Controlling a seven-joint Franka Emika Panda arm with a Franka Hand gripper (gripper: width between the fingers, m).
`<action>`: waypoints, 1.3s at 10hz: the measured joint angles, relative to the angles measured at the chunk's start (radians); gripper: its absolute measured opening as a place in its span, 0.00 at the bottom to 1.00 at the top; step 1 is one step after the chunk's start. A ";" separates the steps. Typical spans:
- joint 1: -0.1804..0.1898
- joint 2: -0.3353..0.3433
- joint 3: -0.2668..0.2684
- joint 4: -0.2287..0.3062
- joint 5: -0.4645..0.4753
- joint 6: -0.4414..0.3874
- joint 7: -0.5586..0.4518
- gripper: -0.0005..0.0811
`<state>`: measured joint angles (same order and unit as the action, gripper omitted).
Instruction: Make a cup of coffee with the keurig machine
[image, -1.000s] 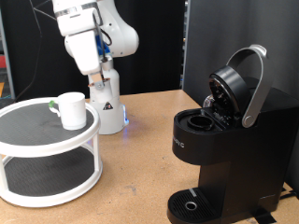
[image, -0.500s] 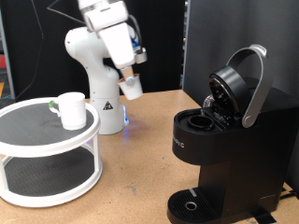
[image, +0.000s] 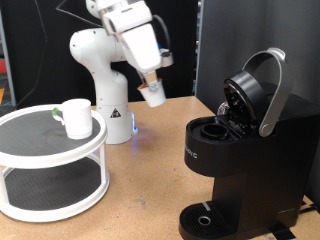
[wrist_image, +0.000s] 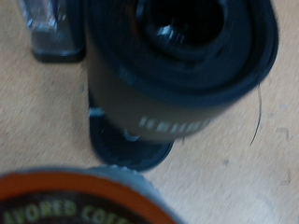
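Coffee pod (image: 153, 94) sits pinched in the gripper (image: 153, 90), up in the air between the white robot base (image: 108, 100) and the keurig machine (image: 240, 150) in the exterior view. The machine stands at that view's right on the tabletop (image: 140, 190), lid swung up, its pod chamber (image: 214, 130) open and dark inside. The cup (image: 76, 117) rests on the top tier of a round white two-tier stand (image: 50, 165) at the left; I can't see into it.

Wrist view: blurred pod rim (wrist_image: 84, 201) with pale lettering fills the foreground, clamped at the camera; beyond it the machine (wrist_image: 177, 75) shows its open chamber and drip base.
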<state>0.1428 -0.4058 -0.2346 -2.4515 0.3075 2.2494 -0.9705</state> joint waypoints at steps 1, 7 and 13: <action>0.020 0.013 0.001 0.015 0.033 0.008 -0.014 0.54; 0.054 0.159 -0.001 0.213 0.098 -0.103 -0.047 0.54; 0.055 0.208 0.012 0.296 0.135 -0.135 -0.044 0.54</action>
<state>0.1982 -0.1978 -0.2221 -2.1552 0.4428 2.1148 -1.0144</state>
